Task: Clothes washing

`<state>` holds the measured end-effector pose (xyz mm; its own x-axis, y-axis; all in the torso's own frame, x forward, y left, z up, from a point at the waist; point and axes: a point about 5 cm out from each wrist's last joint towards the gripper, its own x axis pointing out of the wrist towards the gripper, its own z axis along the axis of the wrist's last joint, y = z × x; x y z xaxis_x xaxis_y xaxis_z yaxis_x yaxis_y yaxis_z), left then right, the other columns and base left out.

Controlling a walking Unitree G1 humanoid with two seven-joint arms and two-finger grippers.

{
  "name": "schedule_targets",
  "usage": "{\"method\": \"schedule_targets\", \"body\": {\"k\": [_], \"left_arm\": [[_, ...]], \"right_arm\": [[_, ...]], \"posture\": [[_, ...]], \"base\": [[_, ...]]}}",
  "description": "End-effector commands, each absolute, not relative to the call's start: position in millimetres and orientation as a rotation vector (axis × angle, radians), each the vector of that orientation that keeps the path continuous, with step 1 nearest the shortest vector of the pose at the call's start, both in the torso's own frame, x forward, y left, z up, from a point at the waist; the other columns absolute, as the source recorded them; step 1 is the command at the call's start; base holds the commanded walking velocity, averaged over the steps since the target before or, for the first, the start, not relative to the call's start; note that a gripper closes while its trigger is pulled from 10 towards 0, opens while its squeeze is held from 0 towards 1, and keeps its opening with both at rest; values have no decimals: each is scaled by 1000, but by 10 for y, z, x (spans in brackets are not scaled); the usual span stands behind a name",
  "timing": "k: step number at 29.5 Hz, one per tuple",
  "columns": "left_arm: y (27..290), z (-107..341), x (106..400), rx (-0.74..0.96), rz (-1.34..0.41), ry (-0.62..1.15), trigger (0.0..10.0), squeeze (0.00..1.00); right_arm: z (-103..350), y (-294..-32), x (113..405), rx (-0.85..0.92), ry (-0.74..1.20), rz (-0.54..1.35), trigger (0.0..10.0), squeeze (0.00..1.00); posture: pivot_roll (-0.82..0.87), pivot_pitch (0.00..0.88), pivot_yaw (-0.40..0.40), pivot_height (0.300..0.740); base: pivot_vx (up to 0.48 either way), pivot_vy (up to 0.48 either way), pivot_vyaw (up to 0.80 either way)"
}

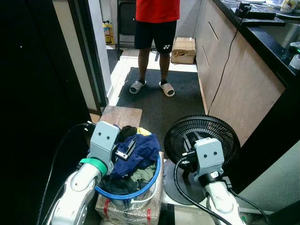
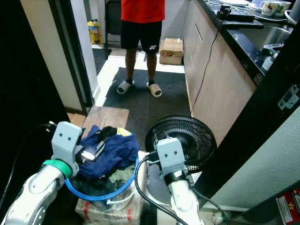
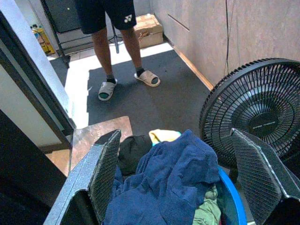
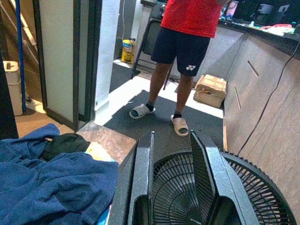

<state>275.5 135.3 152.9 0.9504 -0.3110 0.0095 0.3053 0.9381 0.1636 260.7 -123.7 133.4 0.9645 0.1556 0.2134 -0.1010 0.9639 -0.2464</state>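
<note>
Laundry, unwashed: blue basket [image 1: 152, 180] heaped with clothes, navy garment [image 1: 140, 152] uppermost, on a wrapped box beside a floor fan [image 1: 202, 136]; left claw [image 3: 176, 187] spread wide over the heap, right claw [image 4: 171, 180] narrowly parted, empty; washing apparently not begun.

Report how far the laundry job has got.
Done: clothes are piled in the blue basket, a blue garment on top. In hand: the left claw is spread open over that garment, gripping nothing yet; the right claw points at the black fan, fingers slightly apart. Left: grasping, carrying and washing.
</note>
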Motion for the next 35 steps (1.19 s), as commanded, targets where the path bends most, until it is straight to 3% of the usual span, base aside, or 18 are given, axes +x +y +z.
{"method": "schedule_targets", "body": {"k": [1,35], "left_arm": [[1364,1484,2749,166,-310,-20,10000,0],[1373,1460,2775,173,-296,-23,10000,0]], "right_arm": [[1284,-1222,2609,-235,-208,140,10000,0],[1273,-1201,2647,-241,-210,157,10000,0]], "posture": [[47,0,53,740],[53,0,48,740]], "base": [[0,0,0],[-16,0,0]]}}
